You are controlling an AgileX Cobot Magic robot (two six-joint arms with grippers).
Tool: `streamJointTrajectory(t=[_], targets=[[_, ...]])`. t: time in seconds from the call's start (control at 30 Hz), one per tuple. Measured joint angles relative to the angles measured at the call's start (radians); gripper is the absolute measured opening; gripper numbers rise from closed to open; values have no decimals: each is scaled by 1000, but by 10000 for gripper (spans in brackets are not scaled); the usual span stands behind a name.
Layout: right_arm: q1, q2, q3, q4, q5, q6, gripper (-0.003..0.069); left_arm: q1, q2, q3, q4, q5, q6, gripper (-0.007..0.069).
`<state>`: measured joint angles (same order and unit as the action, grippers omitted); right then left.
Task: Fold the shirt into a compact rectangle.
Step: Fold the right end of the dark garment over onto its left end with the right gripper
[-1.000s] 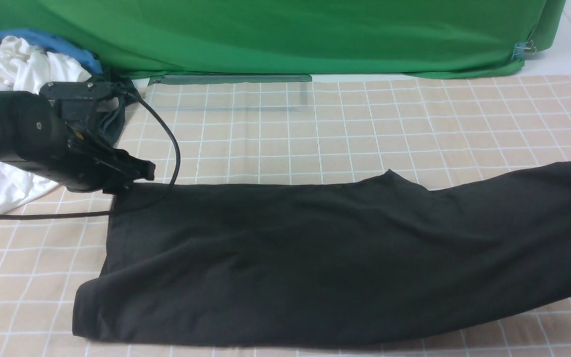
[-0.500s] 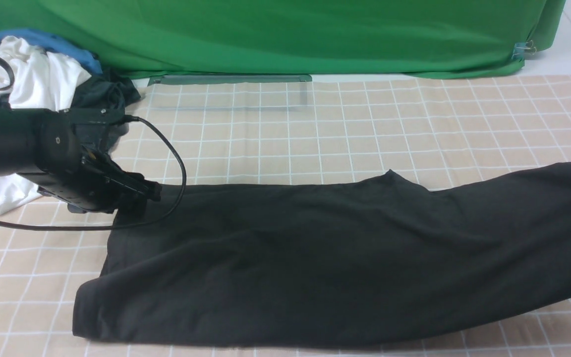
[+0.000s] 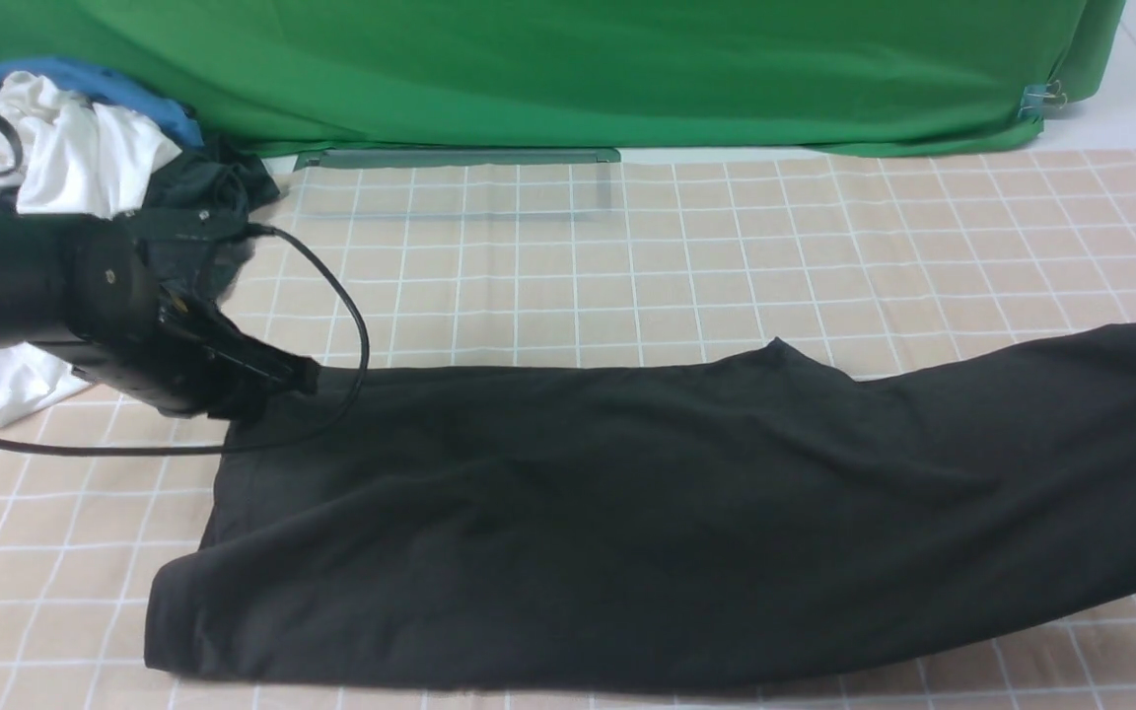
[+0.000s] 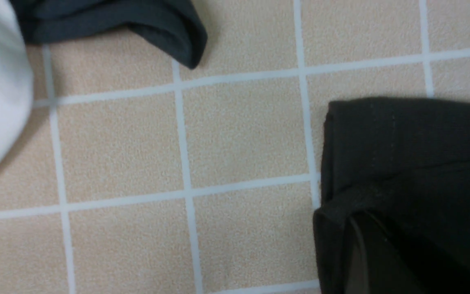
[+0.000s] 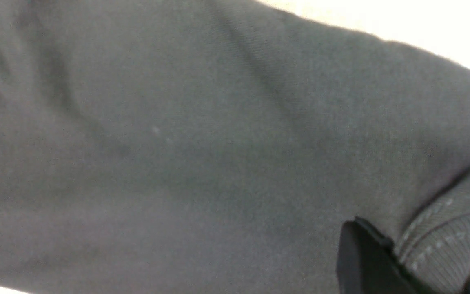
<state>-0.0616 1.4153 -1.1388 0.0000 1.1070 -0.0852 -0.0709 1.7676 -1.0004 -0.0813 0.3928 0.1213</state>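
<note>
The black shirt (image 3: 647, 513) lies as a long flat band across the checked cloth, from front left to the right edge. My left gripper (image 3: 297, 380) sits low on its far left corner, shut on the shirt. In the left wrist view that corner (image 4: 402, 163) bunches around the gripper (image 4: 382, 261), with fabric folded over one finger (image 4: 359, 253). The right wrist view is filled with grey-black shirt (image 5: 178, 143), and my right gripper (image 5: 406, 265) is shut on its stitched hem (image 5: 439, 232). The right arm lies beyond the front view's right edge. No print or label shows.
A pile of white, blue and dark grey-teal clothes (image 3: 65, 148) sits at the back left, behind the left arm. The arm's black cable (image 3: 351, 316) loops over the shirt's far left corner. A green backdrop (image 3: 568, 69) closes the far side. The checked tablecloth (image 3: 627, 266) covers the table.
My left arm has dropped from just above the shirt's far left corner onto it, and its jaws have closed on the fabric. The shirt's right end has not moved.
</note>
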Motion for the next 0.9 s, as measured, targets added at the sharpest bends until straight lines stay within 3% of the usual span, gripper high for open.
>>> streamJointTrajectory(t=[0.43, 0.67, 0.73, 0.9], targets=[[0, 0, 0, 0, 0, 0, 106, 0, -63, 0, 1, -75, 4, 19], [0, 0, 0, 0, 0, 0, 106, 0, -23, 0, 1, 22, -34, 26], [0, 0, 0, 0, 0, 0, 106, 0, 8, 0, 1, 28, -42, 62], [0, 0, 0, 0, 0, 0, 106, 0, 50, 0, 1, 17, -44, 258]])
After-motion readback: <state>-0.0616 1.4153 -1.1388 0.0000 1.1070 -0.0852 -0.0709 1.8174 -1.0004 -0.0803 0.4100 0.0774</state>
